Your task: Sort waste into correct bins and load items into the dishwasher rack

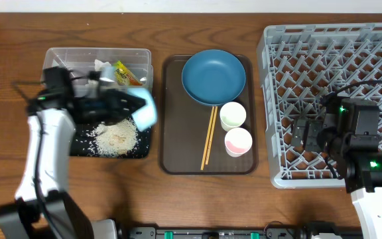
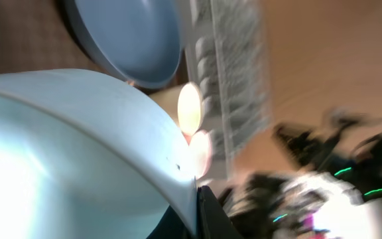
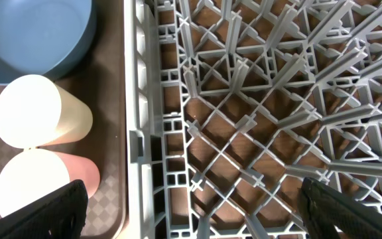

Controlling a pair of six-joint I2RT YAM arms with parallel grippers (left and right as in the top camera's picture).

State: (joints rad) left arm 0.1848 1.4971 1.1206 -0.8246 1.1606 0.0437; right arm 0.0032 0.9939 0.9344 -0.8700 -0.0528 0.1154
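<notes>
- Left gripper (image 1: 130, 104) was clamped on the rim of the light blue bowl (image 1: 145, 109), with one dark finger (image 2: 208, 214) showing at the bowl's edge in the wrist view.
- The bowl was up on its edge, steeply tipped, its rim line running far-to-near across the table. Blur hid which way the mouth faced.
- It hung over the right end of the black tray (image 1: 78, 147), just beside the heap of rice grains (image 1: 115, 137) lying in that tray.
- Behind the tray sat the clear tub (image 1: 58, 57), with the white tissue (image 1: 102, 66) and the yellow-green wrapper (image 1: 126, 73) inside.
- Further right, on the brown serving tray (image 1: 172, 133), the dark blue plate (image 1: 213, 76) took the far end.
- The chopsticks (image 1: 209, 136) lay lengthwise far-to-near, slightly slanted, their far tips at the plate's near rim.
- Right of them stood the green-white cup (image 1: 233, 115), and the pink cup (image 1: 238, 141) just nearer, both mouths up.
- Right gripper (image 1: 304, 133) hovered over the dishwasher rack (image 1: 337, 60) at its left side, fingers (image 3: 53, 211) spread wide apart and holding nothing.
</notes>
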